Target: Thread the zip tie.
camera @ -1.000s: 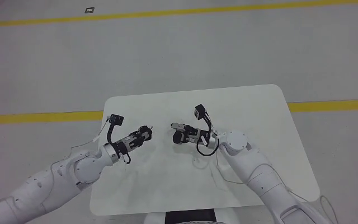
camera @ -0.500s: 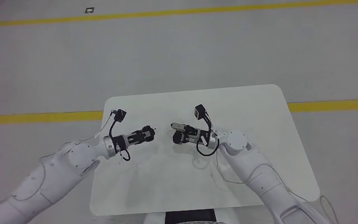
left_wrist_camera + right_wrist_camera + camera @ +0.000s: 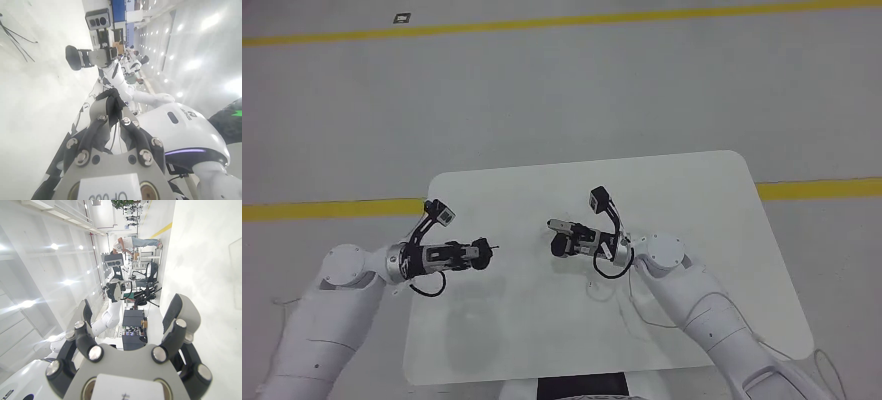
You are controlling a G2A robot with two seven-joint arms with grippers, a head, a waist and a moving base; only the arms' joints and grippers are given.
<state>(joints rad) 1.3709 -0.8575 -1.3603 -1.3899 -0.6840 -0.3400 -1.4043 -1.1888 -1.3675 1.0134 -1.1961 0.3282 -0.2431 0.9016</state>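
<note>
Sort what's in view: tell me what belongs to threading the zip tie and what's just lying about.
For the job:
zip tie, apparently the black piece pinched in the shut left pincer
right pincer, open and empty, facing the left one

Lying about:
thin black strands on the table, apart from both pincers

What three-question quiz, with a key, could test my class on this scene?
1. True or false: the right gripper is shut.
2. Which one holds the zip tie? A left gripper; B right gripper; C neither.
3. Fill in: both grippers hang above a white ___.
Key: 1 false; 2 A; 3 table.
</note>
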